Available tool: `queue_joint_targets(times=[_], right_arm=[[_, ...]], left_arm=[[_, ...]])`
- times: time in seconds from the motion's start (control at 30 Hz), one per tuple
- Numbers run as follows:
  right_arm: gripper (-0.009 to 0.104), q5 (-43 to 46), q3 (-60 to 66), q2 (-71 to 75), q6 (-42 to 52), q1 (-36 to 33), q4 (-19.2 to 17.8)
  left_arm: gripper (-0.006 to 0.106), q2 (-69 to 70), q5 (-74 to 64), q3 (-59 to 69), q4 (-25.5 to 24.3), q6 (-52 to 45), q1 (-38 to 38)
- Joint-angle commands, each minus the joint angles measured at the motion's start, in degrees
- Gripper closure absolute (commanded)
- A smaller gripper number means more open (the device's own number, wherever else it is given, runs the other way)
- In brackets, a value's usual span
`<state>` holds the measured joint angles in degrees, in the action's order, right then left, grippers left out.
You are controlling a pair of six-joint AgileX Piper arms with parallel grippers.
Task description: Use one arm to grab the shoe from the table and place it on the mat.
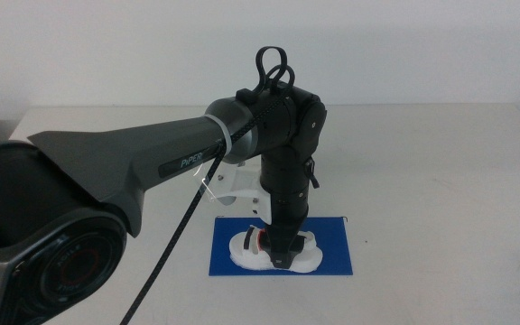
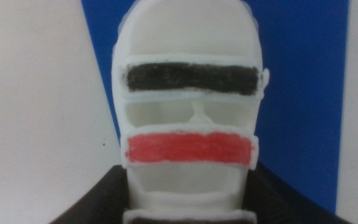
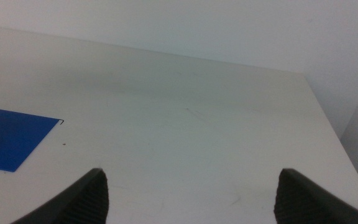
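The white shoe (image 1: 249, 246) with black and red straps lies on the dark blue mat (image 1: 334, 246) near the table's front middle. The black left arm (image 1: 143, 162) reaches in from the left and points straight down. Its gripper (image 1: 283, 256) is letting go of the shoe, with one jaw on each side of the sole. The left wrist view shows the shoe (image 2: 191, 81) close up over the mat (image 2: 303, 93), with the left gripper (image 2: 191, 208) around it. The right gripper (image 3: 191, 186) is open and empty over bare table, off to the right of the mat (image 3: 11, 140).
The white table (image 1: 441, 162) lies bare around the mat and ends at a white wall at the back. The left arm's large elbow joint fills the front left of the middle view. A black cable (image 1: 183, 226) hangs under the arm.
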<state>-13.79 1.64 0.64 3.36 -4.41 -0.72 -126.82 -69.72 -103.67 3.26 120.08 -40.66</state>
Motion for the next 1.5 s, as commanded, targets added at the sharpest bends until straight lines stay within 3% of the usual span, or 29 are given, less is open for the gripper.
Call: queue_joint_targets(times=[0.0, 0.17, 0.7, 1.0, 1.13, 1.23, 1.37, 1.47], right_arm=[[0.017, 4.14, 0.29, -0.21, 0.59, -0.16, -0.62], [0.017, 4.14, 0.29, -0.21, 0.59, -0.16, -0.62], [0.017, 4.14, 0.29, -0.21, 0.59, -0.16, -0.62], [0.017, 4.14, 0.29, -0.21, 0.59, -0.16, -0.62], [0.017, 4.14, 0.29, -0.21, 0.59, -0.16, -0.62], [0.017, 4.14, 0.29, -0.21, 0.59, -0.16, -0.62], [0.017, 4.14, 0.29, -0.21, 0.59, -0.16, -0.62], [0.017, 4.14, 0.29, -0.21, 0.59, -0.16, -0.62]], left_arm=[[0.034, 3.35, -4.57, -1.78, -0.44, 1.32, -0.19], [0.007, 3.53, -5.42, -3.38, -0.5, 1.32, -0.19], [0.007, 14.91, -5.3, -4.25, -0.37, 1.32, -0.69], [0.007, 25.45, -5.24, -4.25, -3.26, 0.83, -0.69], [0.007, 29.0, -5.24, -4.25, -11.2, -6.52, -0.69], [0.007, 32.86, -5.24, -4.25, -23.93, -17.76, -0.16], [0.007, 39.18, -5.24, -4.25, -40.74, -41.71, 0.94], [0.007, 43.76, -5.24, -4.25, -46.88, -62.29, 0.94]])
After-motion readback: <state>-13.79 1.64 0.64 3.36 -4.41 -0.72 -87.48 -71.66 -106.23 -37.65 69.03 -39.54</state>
